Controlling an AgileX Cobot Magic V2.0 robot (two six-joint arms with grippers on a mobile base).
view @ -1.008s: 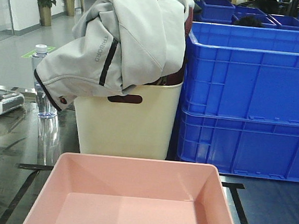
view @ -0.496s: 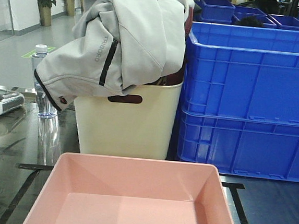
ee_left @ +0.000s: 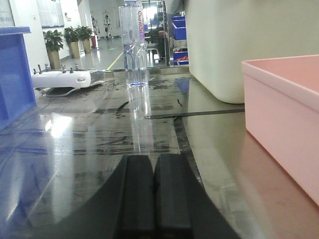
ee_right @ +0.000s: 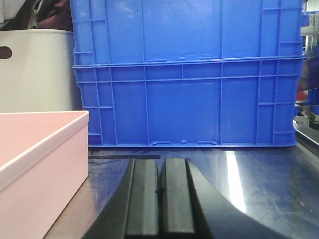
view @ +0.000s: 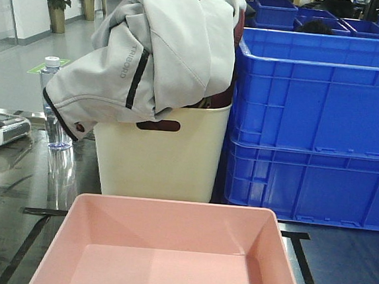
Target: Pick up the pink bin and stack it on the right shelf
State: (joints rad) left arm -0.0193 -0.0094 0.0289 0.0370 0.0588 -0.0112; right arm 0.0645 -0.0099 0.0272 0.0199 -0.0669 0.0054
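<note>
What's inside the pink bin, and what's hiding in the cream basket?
The pink bin looks empty, though its near end is out of frame. A grey jacket is piled on the cream basket, covering its opening, so only some dark red material shows beneath.

The pink bin (view: 170,253), shallow, pale and empty, sits upright on the table's (view: 12,193) shiny reflective top, between black tape lines on that surface.
</note>
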